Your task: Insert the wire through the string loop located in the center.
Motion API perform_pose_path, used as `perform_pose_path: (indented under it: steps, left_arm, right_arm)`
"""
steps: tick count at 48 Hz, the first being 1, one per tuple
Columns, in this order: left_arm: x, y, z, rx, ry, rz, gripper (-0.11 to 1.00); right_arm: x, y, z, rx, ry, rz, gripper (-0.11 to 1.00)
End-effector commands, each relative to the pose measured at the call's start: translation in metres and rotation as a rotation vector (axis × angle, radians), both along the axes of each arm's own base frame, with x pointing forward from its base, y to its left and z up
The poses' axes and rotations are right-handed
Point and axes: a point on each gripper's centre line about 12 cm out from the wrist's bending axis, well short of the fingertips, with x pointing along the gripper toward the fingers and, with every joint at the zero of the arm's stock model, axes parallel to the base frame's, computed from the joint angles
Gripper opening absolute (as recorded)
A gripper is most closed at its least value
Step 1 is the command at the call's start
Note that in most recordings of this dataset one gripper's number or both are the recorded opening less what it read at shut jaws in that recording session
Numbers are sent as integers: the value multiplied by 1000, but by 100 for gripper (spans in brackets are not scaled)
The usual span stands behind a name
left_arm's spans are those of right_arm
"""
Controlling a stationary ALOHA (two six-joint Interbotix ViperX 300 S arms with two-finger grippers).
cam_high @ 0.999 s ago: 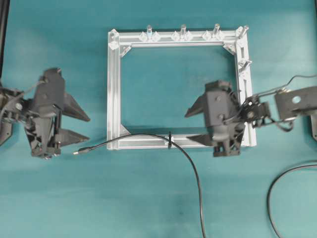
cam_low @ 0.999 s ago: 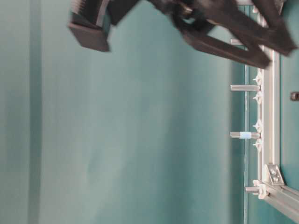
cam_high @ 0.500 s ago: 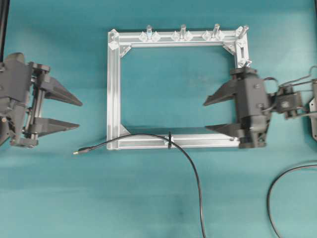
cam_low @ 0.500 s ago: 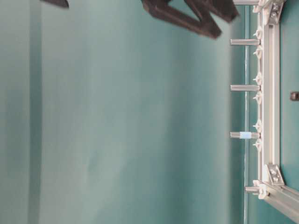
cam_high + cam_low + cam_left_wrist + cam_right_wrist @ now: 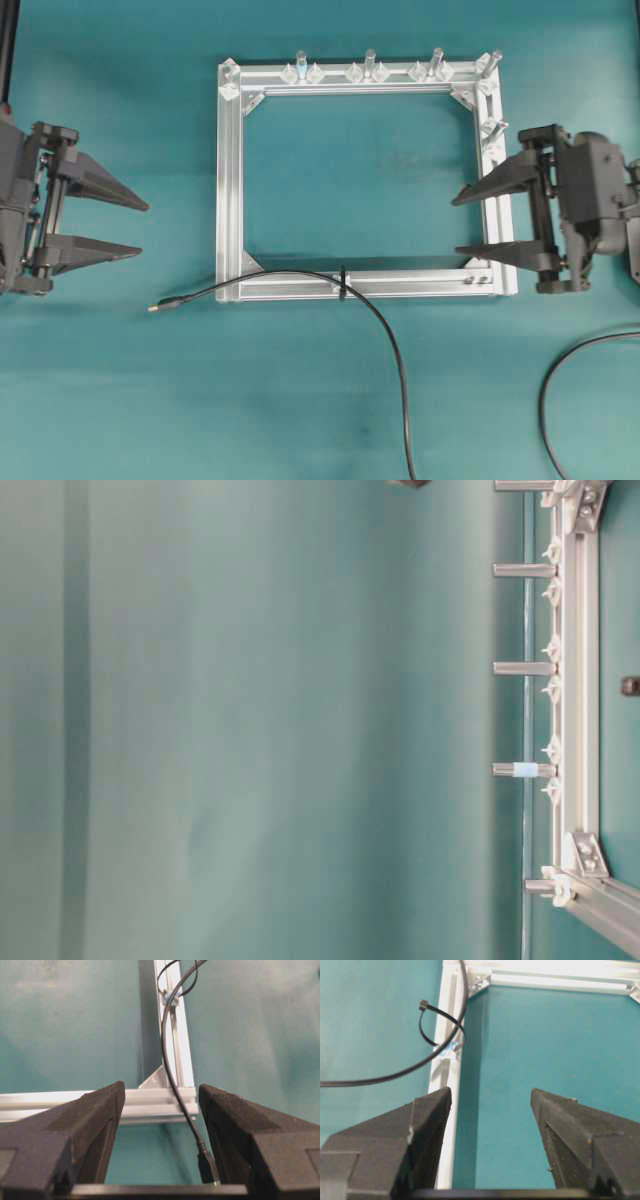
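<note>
On the teal table lies a square aluminium frame, and the wire runs up from the near edge, passes through the string loop at the middle of the frame's near bar, and ends with its plug on the table just left of the frame. Left of the frame, the left gripper has its jaws apart and holds nothing, its tips near the plug but clear of it. At the frame's right bar, the right gripper is likewise spread wide and empty.

Even, bright light, soft shadows; wrist views blur toward their near edges.
</note>
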Motion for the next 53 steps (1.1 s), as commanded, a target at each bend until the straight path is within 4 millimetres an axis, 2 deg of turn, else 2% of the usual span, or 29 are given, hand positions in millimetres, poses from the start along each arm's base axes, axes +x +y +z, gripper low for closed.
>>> perform_pose_path:
  steps: [1,12,23,53]
  left_arm:
    - [-1,1,8,5,-51,2,62]
    - [-9,2,11,-1,-101,3,62]
    - [-9,2,11,2,-102,2,62]
    - [-9,2,11,1,-98,3,62]
  right_arm:
    - [-4,-2,8,5,-53,-3,67]
    - [-25,-8,11,7,-109,-27,67]
    - [-39,-14,13,4,-146,-55,66]
    - [-42,-15,9,6,-143,-58,67]
